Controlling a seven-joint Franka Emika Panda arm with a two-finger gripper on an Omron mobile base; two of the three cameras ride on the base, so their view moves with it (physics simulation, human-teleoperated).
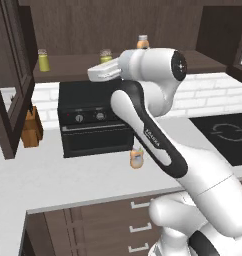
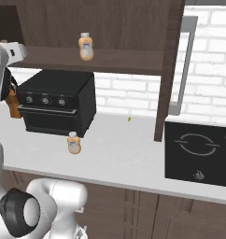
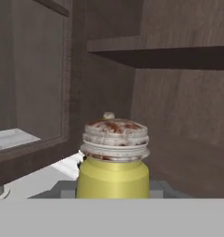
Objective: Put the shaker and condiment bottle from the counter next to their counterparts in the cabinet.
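The gripper (image 1: 104, 71) is up at shelf height inside the cabinet (image 1: 73, 25), and its jaws are clenched on the shaker (image 3: 113, 159). From the hand view that yellow-green body with its pale, rust-flecked cap sits right between the jaws, upright, with the cabinet's brown back wall behind it. Off to one side of the jaws, well apart along the same shelf, stands the other shaker (image 1: 43, 60). On the opposite side, partly behind the arm's wrist, the other orange bottle (image 2: 86, 46) stands on the shelf too. Far below the jaws, the condiment bottle (image 1: 136, 158) waits upright on the counter (image 1: 53, 180), just in front of the black oven (image 2: 56, 100).
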